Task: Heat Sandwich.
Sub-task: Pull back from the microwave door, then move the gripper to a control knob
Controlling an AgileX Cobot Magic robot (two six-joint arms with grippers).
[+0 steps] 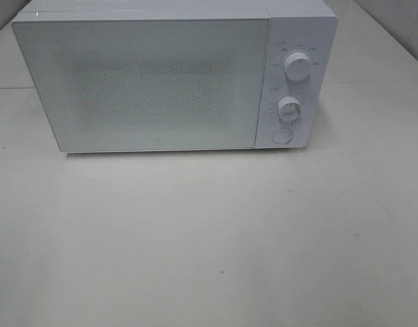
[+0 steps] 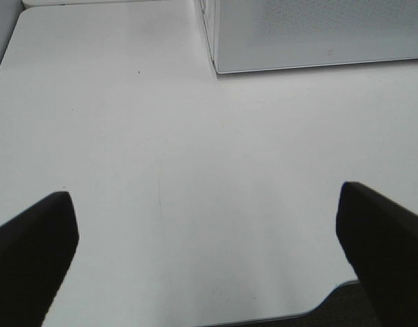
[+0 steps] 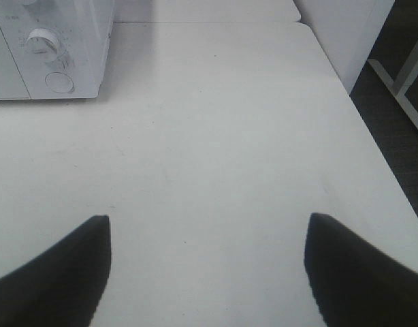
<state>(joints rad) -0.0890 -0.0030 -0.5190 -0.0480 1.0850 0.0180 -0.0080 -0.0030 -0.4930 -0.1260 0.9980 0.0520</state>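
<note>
- Microwave [image 1: 141,82], white, stands on the far part of the white table [image 1: 209,245]; I use it as my landmark for every place.
- Its door [image 1: 137,41] is closed, flush with the front, and the dotted window shows me nothing of the inside.
- On the panel to the right of the door I see an upper dial [image 1: 299,68], below it a lower dial [image 1: 289,109], and below that a round button [image 1: 282,135].
- I cannot tell where the sandwich is: no view shows it to me, and the inside of the microwave is hidden behind the door.
- Left gripper [image 2: 205,201] hangs over the table in front of the microwave's left front corner, well apart from it. Its two dark fingers [image 2: 32,252] are released and spread wide, with only bare table between them.
- Right gripper [image 3: 209,226] hangs over the table in front of the microwave's panel side, also well apart from it. Its wrist view shows the lower dial and the round button. Its fingers [image 3: 352,272] are released too, spread wide, and they grasp nothing.
- To the right of the microwave, past the table edge, I see dark floor [image 3: 399,157] and a white frame leg [image 3: 399,78].
</note>
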